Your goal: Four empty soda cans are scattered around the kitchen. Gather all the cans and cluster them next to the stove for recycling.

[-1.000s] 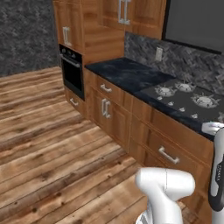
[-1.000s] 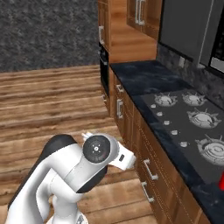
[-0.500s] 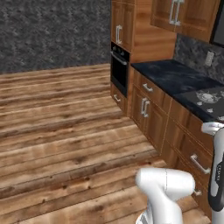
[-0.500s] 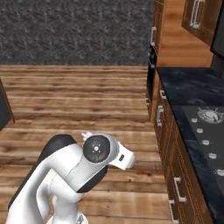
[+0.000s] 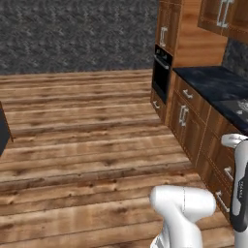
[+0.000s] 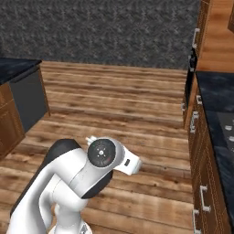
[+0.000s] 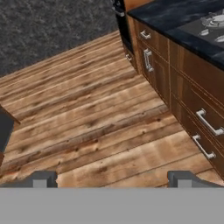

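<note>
**Arm folded over open floor, cabinet run and stove edge to the right**

Wood plank floor (image 5: 87,131) takes up most of every view; planks run across the left base view, ending at a dark speckled back wall (image 5: 72,34). Wooden cabinet run (image 5: 193,121) with silver handles lines the right side, topped by a dark stone counter (image 5: 213,80). Tall wooden unit at the far end holds the black wall oven (image 5: 161,72). In the right base view a second dark-topped cabinet (image 6: 18,96) stands at the left edge, well apart from the main run.

White arm (image 6: 82,178) is folded low near the base, over bare floor.

Stove (image 7: 210,24): only a corner is seen, flat on the counter at the upper right of the hand view, with silver burner rings and a couple of small knobs visible. Its long side runs along the counter, parallel to the cabinet fronts. A sliver of it also sits at the right edge of the left base view (image 5: 242,106).

Gripper (image 7: 111,179): two dark finger tips (image 7: 41,178) sit far apart at the bottom of the hand view, jaws spread wide, nothing between them, touching nothing; floor planks lie beyond the gap.
</note>
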